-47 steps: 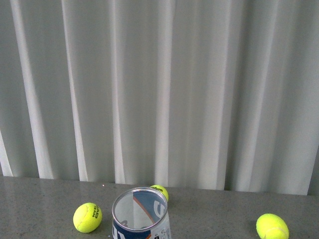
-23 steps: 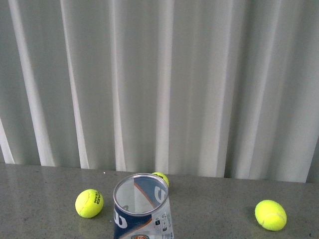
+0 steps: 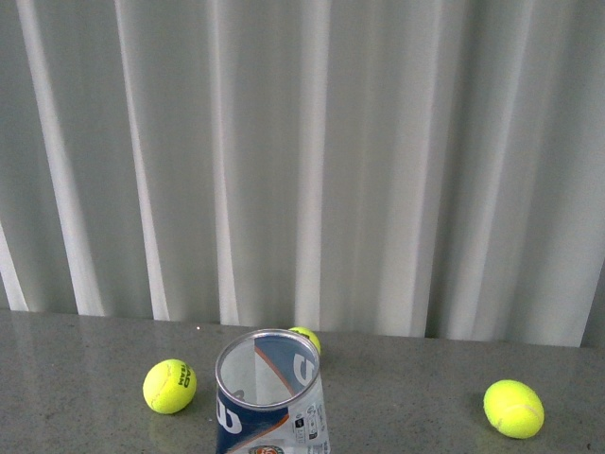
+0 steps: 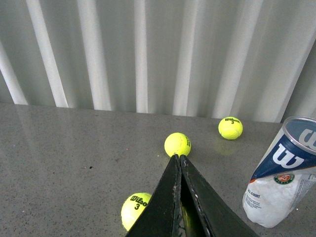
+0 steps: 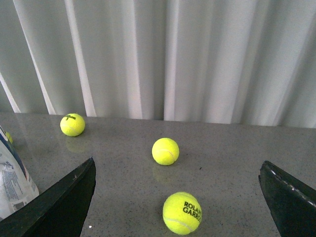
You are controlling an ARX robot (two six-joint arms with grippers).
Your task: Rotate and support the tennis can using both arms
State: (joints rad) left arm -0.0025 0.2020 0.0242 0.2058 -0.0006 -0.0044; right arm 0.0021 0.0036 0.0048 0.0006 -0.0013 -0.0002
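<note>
The tennis can [image 3: 269, 397] stands on the grey table at the bottom middle of the front view, open metal rim up, tilted a little, empty. It also shows in the left wrist view [image 4: 281, 175] with its navy Wilson label and round logo, and its edge shows in the right wrist view [image 5: 12, 175]. My left gripper [image 4: 178, 157] is shut with nothing between its fingers, clear of the can. My right gripper [image 5: 177, 170] is open wide and empty, with the can beyond one finger [image 5: 64, 200]. Neither arm shows in the front view.
Yellow tennis balls lie loose on the table: one left of the can [image 3: 169, 386], one behind it [image 3: 304, 337], one at the right [image 3: 513, 408]. A ball [image 4: 138, 210] lies beside the left fingers; another [image 5: 182, 212] lies between the right fingers. A white curtain [image 3: 302, 161] hangs behind the table.
The front view has shifted: the table and can sit higher in frame, so more of the can's label shows. The can and balls have not moved on the table.
</note>
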